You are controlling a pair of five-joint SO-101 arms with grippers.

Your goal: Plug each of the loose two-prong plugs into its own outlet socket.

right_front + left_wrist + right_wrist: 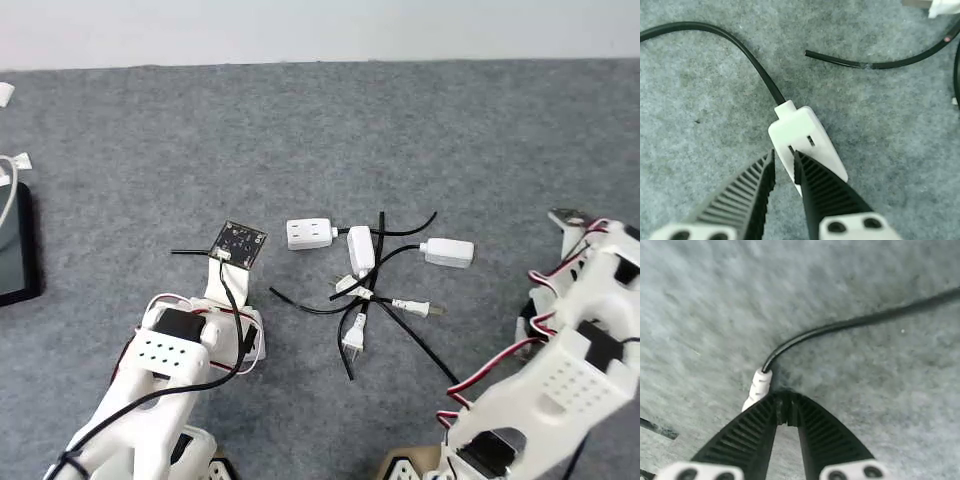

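Well, from above, the grey felt worktop (pixel 420 130) carries a knot of black cords (pixel 400 325) at its middle. One white outlet socket (pixel 309 233) lies nearest the left arm (pixel 170 360), a second socket (pixel 361 250) is just beside it, and a third socket (pixel 448 252) is further towards the right arm (pixel 570 370). Three loose two-prong plugs (pixel 353 343) (pixel 415 307) lie among the cords below the sockets, in no socket.

At the left wrist, the left gripper (pixel 783 156) hangs low over a white socket block (pixel 807 142) with two slots facing up. Its jaws are a narrow gap apart and straddle the block's near edge. The block's black lead (pixel 747 55) curves away over the felt.

At the right wrist, the right gripper (pixel 786 402) has its jaws pressed almost together. A plug's white neck (pixel 759 385) sits right at one fingertip and runs under it. I cannot tell whether it is pinched. Its black cable (pixel 840 327) arcs off across the felt.
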